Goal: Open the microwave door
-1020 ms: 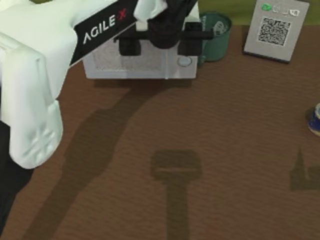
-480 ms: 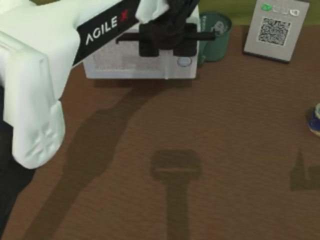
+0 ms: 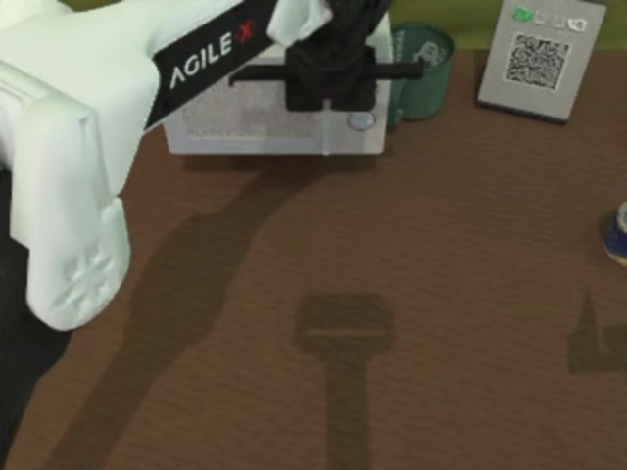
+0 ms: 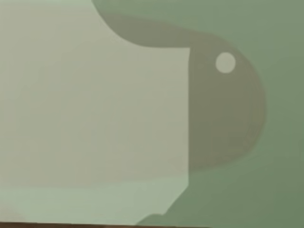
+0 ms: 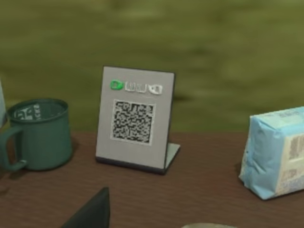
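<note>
The white microwave (image 3: 274, 122) stands at the table's far edge, left of centre. Its door (image 3: 235, 116), a white frame round a grey mesh window, lies flat against the front and looks closed. A silver knob (image 3: 362, 120) shows on the right panel. My left gripper (image 3: 331, 96) hangs over the door's right edge from above, fingers drawn close together there; the edge itself is hidden under them. The left wrist view shows only a pale microwave face (image 4: 95, 104) up close. Of my right gripper, only one dark fingertip (image 5: 97, 205) shows, low over the table.
A green mug (image 3: 423, 59) stands just right of the microwave. A QR-code stand (image 3: 537, 57) is at the far right, and a light blue packet (image 5: 278, 152) lies to the right of it at the table's right edge. My left arm (image 3: 69, 147) spans the table's left side.
The left gripper's fingers have closed in from a wide spread to a narrow stance at the door's right edge. The arm has shifted slightly. The door has not moved.
</note>
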Robot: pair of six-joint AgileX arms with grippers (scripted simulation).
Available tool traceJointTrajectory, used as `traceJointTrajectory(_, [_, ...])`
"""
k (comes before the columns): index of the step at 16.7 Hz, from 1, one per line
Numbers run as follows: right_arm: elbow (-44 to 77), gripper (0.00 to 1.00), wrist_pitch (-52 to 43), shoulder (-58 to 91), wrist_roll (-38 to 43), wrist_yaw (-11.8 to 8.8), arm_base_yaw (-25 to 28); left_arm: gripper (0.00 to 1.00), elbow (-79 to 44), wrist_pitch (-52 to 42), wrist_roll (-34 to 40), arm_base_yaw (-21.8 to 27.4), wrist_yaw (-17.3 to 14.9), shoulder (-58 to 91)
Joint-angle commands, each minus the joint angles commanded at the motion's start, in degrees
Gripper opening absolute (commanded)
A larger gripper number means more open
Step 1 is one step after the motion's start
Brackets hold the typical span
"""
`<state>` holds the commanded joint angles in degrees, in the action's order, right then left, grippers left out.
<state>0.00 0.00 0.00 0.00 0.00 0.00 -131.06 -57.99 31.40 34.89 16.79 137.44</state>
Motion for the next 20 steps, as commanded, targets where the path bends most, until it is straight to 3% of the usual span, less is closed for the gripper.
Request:
traceJointTrajectory(11, [0.0,1.0,0.0,0.0,0.0,0.0,0.0,0.0,12.16,4.37,1.66,1.8,0.83,-6.88])
traceJointTrajectory(20, [0.0,1.0,0.0,0.0,0.0,0.0,0.0,0.0,12.36,4.63,1.76,1.81,0.88,-7.2])
